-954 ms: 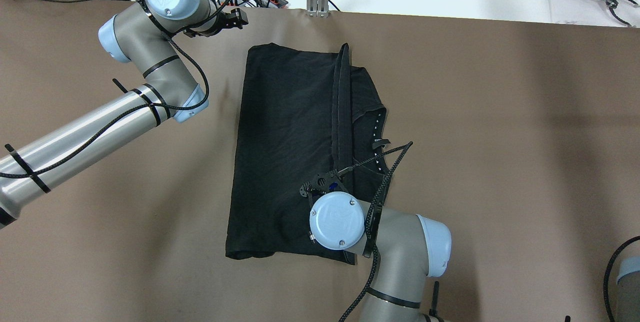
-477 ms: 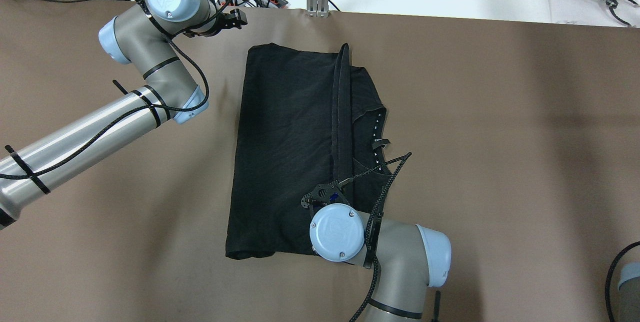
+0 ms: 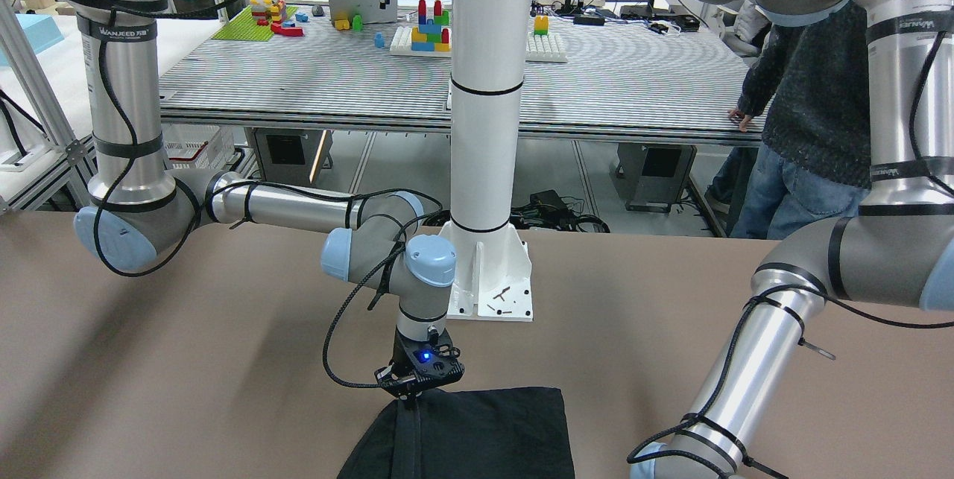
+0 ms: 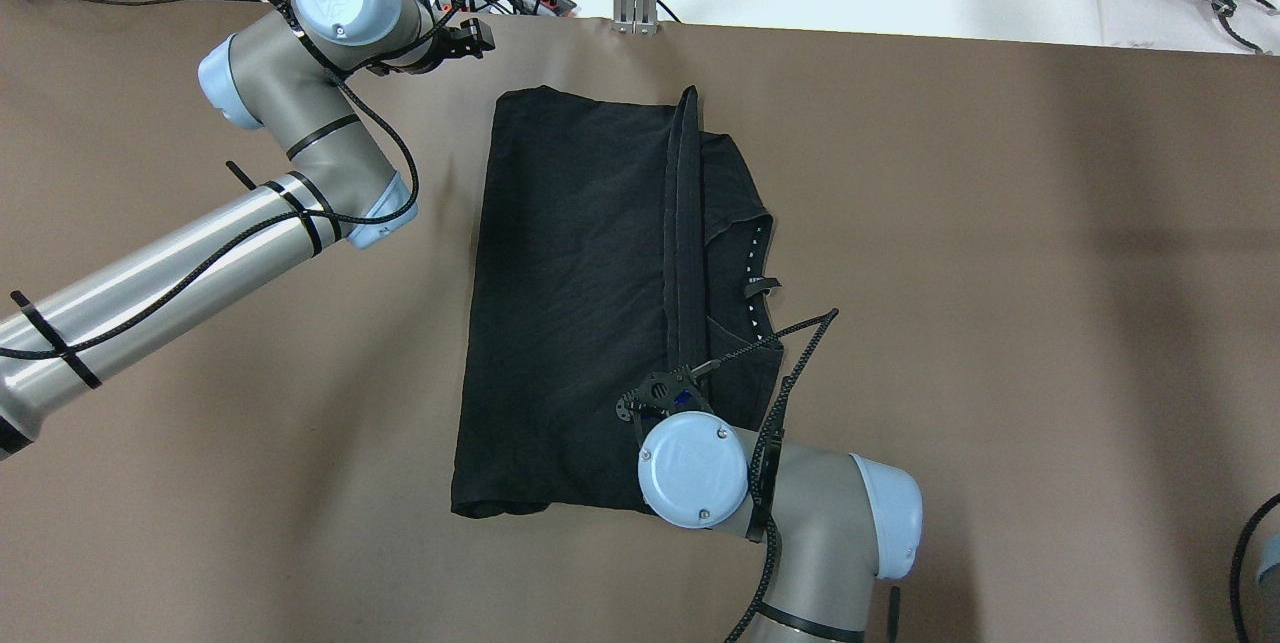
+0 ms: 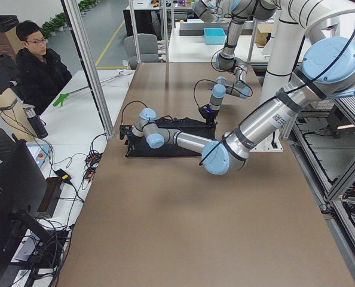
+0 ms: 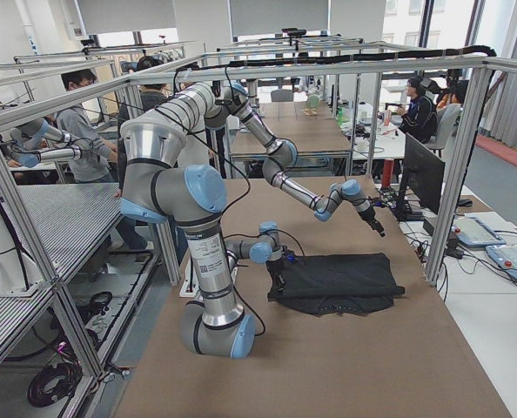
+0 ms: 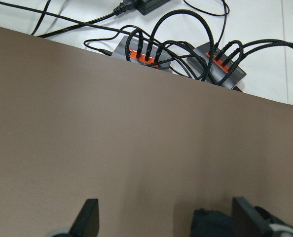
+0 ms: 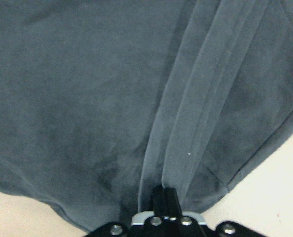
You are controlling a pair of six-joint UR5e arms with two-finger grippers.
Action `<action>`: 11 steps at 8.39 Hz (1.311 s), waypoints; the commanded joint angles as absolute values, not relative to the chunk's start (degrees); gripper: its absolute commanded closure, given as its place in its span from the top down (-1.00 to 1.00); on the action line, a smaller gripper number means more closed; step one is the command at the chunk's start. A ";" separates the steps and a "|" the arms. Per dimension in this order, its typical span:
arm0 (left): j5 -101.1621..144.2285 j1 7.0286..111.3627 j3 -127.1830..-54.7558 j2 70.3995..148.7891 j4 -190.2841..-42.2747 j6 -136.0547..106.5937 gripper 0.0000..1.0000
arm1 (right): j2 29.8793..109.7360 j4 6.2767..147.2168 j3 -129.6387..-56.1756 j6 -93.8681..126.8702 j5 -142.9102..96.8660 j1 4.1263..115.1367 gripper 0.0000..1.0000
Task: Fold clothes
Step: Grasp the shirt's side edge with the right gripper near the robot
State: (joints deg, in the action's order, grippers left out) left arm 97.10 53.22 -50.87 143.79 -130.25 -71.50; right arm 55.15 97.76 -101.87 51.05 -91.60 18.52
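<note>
Front-facing view first: the right gripper point(image 3: 412, 392) is down at the robot-side edge of the clothes point(image 3: 492, 434). It stands just in front of the white pillar point(image 3: 488, 129), jaws pressed together on a raised fold point(image 3: 406, 430) of black fabric. A person point(image 3: 809, 99) stands at the next table behind.

Overhead now: the right arm has slid a touch toward the robot and to its own right since half a second ago, with the fold only now being pinched. The clothes' outline on the desk point(image 4: 1000, 273) has not changed, and the left arm has stayed put. The clothes lie mid-desk, their long axis running from the robot's edge to the far edge and leaning slightly. The fold runs along that axis, right of the middle, and the neck opening point(image 4: 755, 263) faces the robot's right. The left gripper point(image 4: 470, 36) hangs just off the fabric's far left corner, not touching it.

Exterior left: the near arm reaches across the dark fabric, and the far arm stands on its robot-side edge.

Exterior right: the clothes lie flat, with the near arm's gripper planted on the edge nearest the robot.

Left wrist: the jaws are spread and the fingers point(image 7: 90, 219) sit over bare desk. A dark scrap of the clothes shows low between them, and power strips point(image 7: 146, 52) lie beyond the desk edge.

Right wrist: the jaws are clamped tight on the fold, which runs straight away from the camera
</note>
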 commanded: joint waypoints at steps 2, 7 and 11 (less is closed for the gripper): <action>97.03 52.74 -50.89 143.88 -130.25 -71.98 0.89 | 62.83 97.82 -109.15 47.29 -91.85 19.16 -1.00; 94.66 51.24 -50.89 143.96 -130.25 -73.56 0.89 | 65.13 97.73 -111.26 48.60 -91.41 19.42 0.89; 96.58 51.42 -55.51 142.49 -127.29 -73.30 0.89 | 62.49 97.91 -110.05 48.69 -91.15 18.99 0.89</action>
State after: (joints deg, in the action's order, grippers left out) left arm 95.11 51.35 -51.69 143.91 -130.00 -73.42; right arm 63.30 97.80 -111.00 48.58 -91.58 19.51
